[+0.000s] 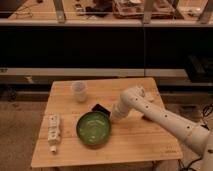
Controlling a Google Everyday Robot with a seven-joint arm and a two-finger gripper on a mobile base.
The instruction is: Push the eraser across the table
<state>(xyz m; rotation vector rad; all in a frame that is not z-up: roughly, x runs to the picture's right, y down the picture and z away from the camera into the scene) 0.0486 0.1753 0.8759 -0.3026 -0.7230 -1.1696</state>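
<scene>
White-cased, the arm reaches in from the right and bends down over the middle of the table (140, 142), ending in the gripper (115, 116), whose fingers are drawn together with nothing between them, its tip low at the surface. Just to its left lies the eraser (101, 108), a flat black block seen at an angle; the tip looks to be touching or nearly touching the eraser's right end, though the contact itself is too small to make out. Immediately in front of the eraser, toward the camera, sits the green bowl (94, 128), its rim right against or just beside the block. Farther back-left stands a translucent cup (79, 91), and near the left edge lie small white blocks (53, 129). The likely trouble is the bowl: a push angled toward the camera would jam the eraser against its rim, or shove the bowl along with it. An off-centre push could also spin the flat block away from the tip, and one aimed too far back might send it toward the cup.
</scene>
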